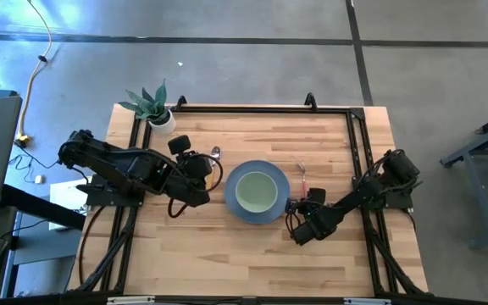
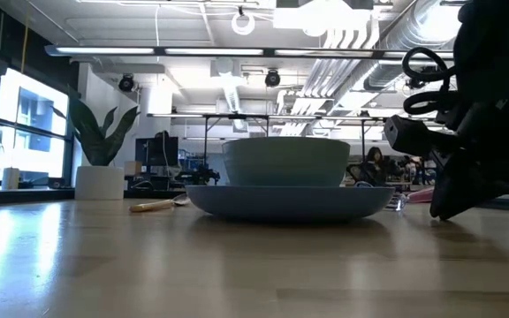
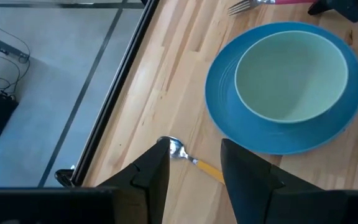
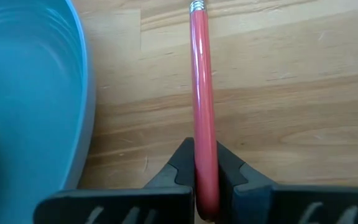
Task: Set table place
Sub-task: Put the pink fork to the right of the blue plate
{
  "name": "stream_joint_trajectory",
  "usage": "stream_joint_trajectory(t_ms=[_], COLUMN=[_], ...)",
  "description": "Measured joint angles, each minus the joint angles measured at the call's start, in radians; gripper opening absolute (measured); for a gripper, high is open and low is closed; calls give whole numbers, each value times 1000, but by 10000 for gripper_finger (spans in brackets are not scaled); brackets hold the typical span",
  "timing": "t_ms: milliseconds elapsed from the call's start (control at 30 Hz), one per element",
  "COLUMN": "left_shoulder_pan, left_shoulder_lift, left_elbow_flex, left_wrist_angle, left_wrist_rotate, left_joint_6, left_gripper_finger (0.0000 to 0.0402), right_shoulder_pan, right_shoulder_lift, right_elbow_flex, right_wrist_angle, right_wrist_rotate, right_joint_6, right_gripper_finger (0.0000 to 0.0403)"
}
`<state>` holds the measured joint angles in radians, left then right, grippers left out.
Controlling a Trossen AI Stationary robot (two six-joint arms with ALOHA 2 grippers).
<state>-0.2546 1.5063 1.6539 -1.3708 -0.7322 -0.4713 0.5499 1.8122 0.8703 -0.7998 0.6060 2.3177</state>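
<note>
A blue plate (image 1: pixel 242 206) with a pale green bowl (image 1: pixel 257 191) on it stands in the middle of the table (image 1: pixel 227 254). A red-handled fork (image 1: pixel 302 176) lies just right of the plate, tines toward the far edge; my right gripper (image 4: pixel 205 163) is shut on its handle. A yellow-handled spoon (image 3: pixel 189 158) lies flat on the table left of the plate. My left gripper (image 3: pixel 194 155) hangs open above the spoon, touching nothing. My right gripper pinches the fork's red handle (image 4: pixel 204 140) near its free end between its two fingers. The fingers slant down from the table's near right, and the handle runs on ahead of them toward the far edge. The fork lies low along the wood; whether it is lifted, I cannot tell.
A potted plant (image 1: pixel 153 108) stands at the table's far left corner. A black frame (image 1: pixel 252 108) runs along the table's edges. Bare wood stretches along the near side of the plate.
</note>
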Motion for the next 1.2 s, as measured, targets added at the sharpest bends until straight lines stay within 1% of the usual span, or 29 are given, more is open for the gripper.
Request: stream_joint_trajectory(t_ms=[200,900,1000,1200], left_shoulder_pan=[0,0,0,0], left_shoulder_lift=[0,0,0,0], left_elbow_flex=[0,0,0,0], left_wrist_angle=[1,6,9,10], left_wrist_rotate=[0,6,6,6], left_joint_6=[0,19,20,28], left_gripper_finger=[129,129,129,129], right_shoulder_pan=[1,1,1,1], right_shoulder_lift=[25,26,26,19], right_elbow_flex=[1,-2,-2,-3], right_wrist_angle=[19,15,22,38], right_wrist_rotate=[15,7,11,22], right_joint_6=[-2,-12,-15,-23], right_gripper_finger=[0,1,13,62])
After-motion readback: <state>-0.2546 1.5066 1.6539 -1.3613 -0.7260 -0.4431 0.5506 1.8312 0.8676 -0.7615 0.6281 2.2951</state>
